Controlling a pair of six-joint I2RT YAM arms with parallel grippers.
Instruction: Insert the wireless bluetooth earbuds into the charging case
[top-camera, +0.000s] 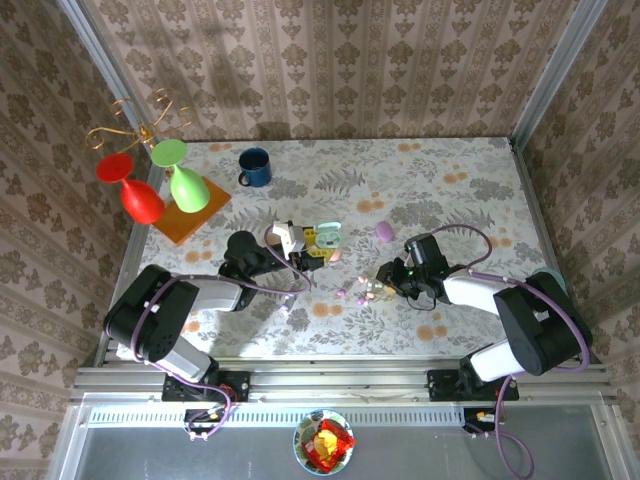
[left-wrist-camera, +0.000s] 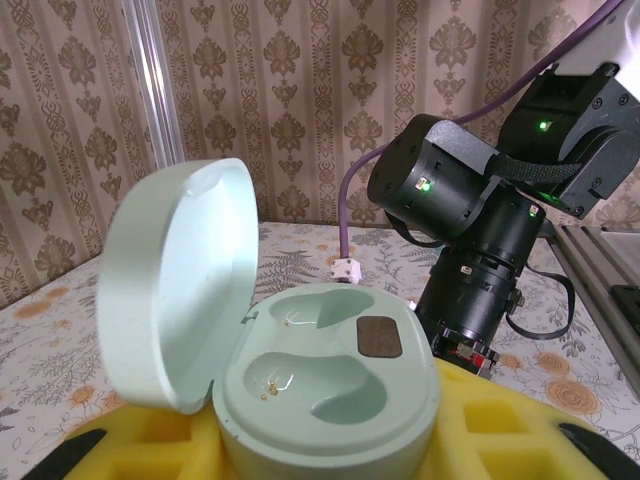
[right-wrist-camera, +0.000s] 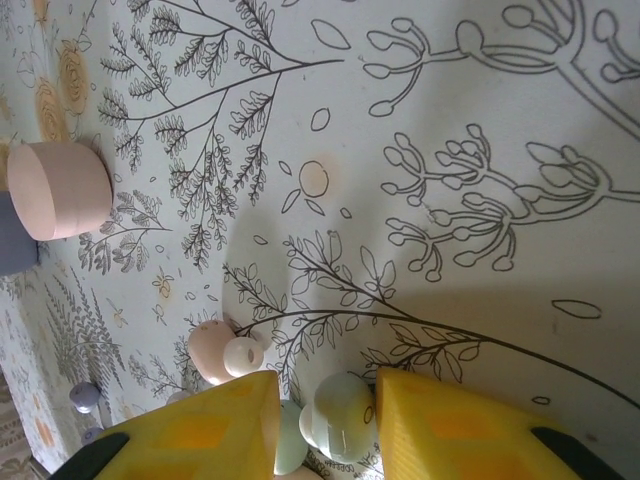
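Observation:
My left gripper (top-camera: 316, 246) is shut on the base of a mint-green charging case (left-wrist-camera: 330, 390), which sits between its yellow fingers (left-wrist-camera: 140, 445). The case's lid (left-wrist-camera: 175, 290) stands open to the left and both wells are empty. My right gripper (right-wrist-camera: 328, 420) is open low over the table, its yellow fingers (right-wrist-camera: 200, 440) on either side of a greenish earbud (right-wrist-camera: 345, 415). A second greenish bud (right-wrist-camera: 290, 440) lies partly behind the left finger. A pink earbud (right-wrist-camera: 215, 350) and small purple earbuds (right-wrist-camera: 85, 397) lie just to the left. In the top view the right gripper (top-camera: 378, 288) is over these buds.
A pink case (right-wrist-camera: 60, 190) and a purple case (top-camera: 384, 231) rest on the floral cloth beyond the buds. A blue mug (top-camera: 254, 166) stands at the back. Red (top-camera: 135, 190) and green (top-camera: 185, 180) wine glasses hang from a gold rack over an orange board at the back left. Patterned walls enclose the table.

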